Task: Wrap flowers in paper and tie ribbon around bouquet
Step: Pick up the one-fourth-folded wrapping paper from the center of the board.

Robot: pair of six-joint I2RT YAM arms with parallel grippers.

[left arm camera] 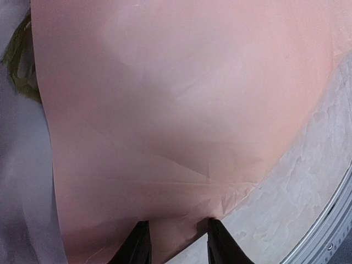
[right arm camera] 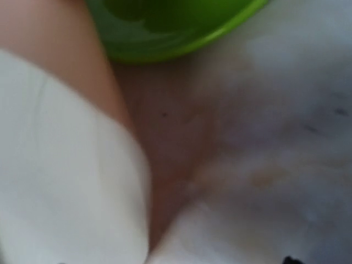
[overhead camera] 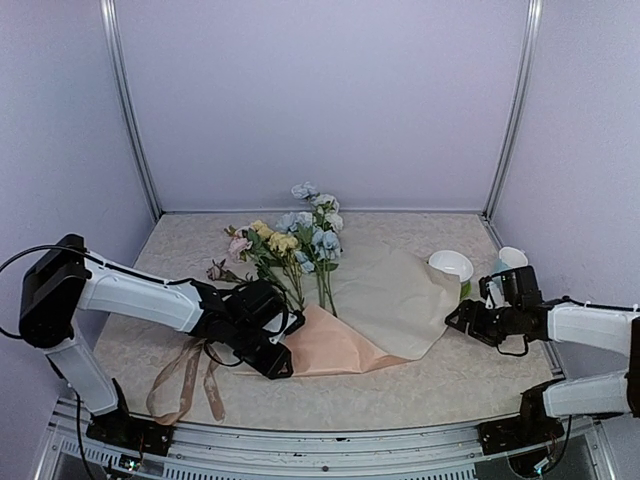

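The left gripper (left arm camera: 175, 242) is open just above the paper (overhead camera: 335, 348) at its near corner, probably to fold it over the flowers (overhead camera: 300, 240); the right gripper (overhead camera: 460, 320) is spread wide.

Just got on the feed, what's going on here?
The left pincer is open just above the near edge of the large peach-pink paper sheet, and that part is folded over the stems of the yellow, pink and blue flower bunch lying on the sheet. The right pincer sits at the sheet's right edge; it grips nothing. The beige fabric ribbon lies loose beside the left arm, not yet tied.
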